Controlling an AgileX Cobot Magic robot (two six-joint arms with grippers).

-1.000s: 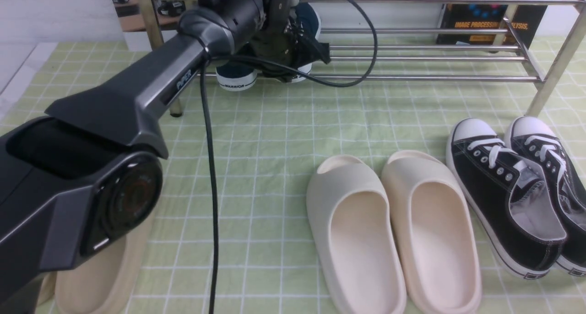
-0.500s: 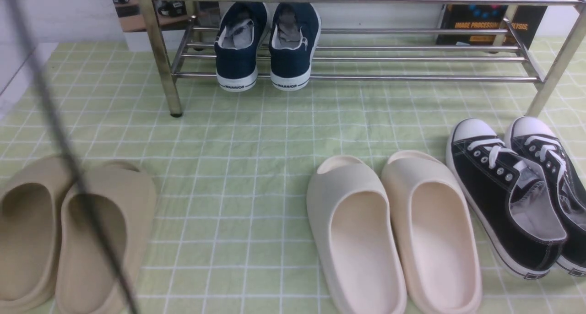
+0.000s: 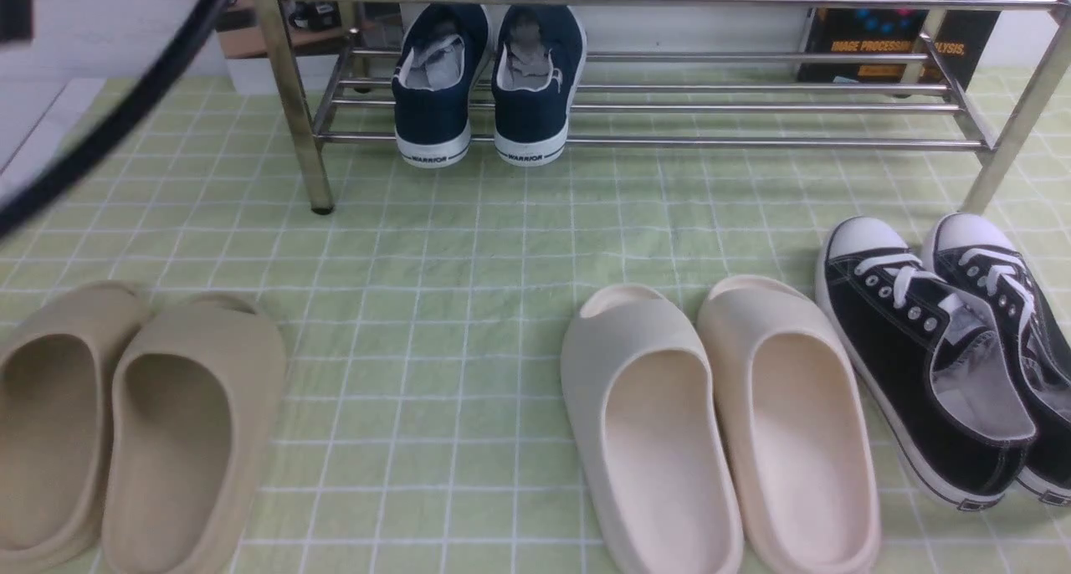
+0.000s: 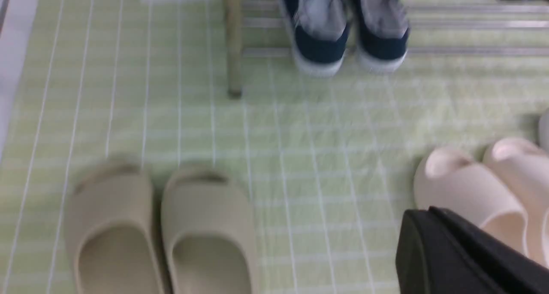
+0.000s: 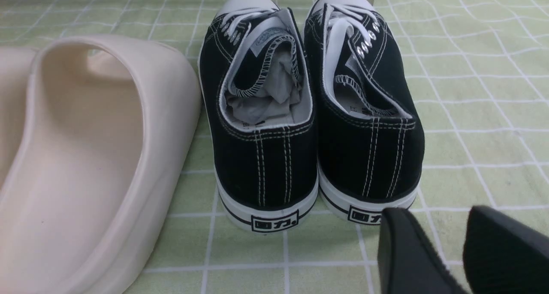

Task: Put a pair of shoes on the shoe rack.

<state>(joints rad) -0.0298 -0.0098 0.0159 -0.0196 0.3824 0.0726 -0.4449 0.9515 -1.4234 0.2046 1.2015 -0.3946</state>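
Shoes [image 3: 489,80] racked; slides [image 3: 719,423], black sneakers [image 3: 937,348] nearby.

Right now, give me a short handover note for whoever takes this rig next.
Left gripper: shut, holding nothing, pulled back above the mat.
Right gripper: jaws slightly apart, empty, low behind the black sneakers.
Navy shoes: side by side on the rack, lower shelf, left end, heels outward.
Done: the pair is on the rack.
Left: nothing visible for this pair; beige slides, cream slides and black sneakers remain on the mat.
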